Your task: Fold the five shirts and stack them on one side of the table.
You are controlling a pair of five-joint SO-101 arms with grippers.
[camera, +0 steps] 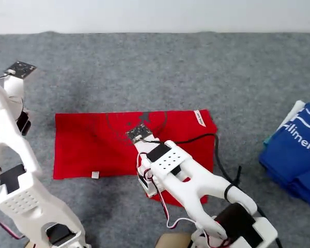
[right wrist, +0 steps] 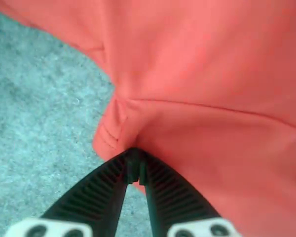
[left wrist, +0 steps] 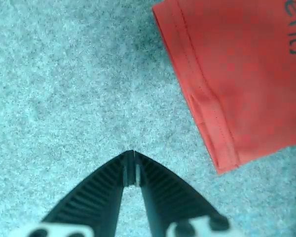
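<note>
My left end effector is shut tight with nothing in it. It hangs over the bare grey surface, just beside the red shirt. That shirt lies flat in the middle of the surface. My right end effector pinches the shirt's near edge. A pile of folded blue shirts sits at the right edge.

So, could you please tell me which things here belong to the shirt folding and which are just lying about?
Part of the job:
- red shirt, spread out
- blue stack of folded shirts, off to one side
- right gripper, shut on the red shirt
- left gripper, shut, over bare mat

Just there:
- grey mat
- black cable of the right wrist camera, hanging over the red shirt
</note>
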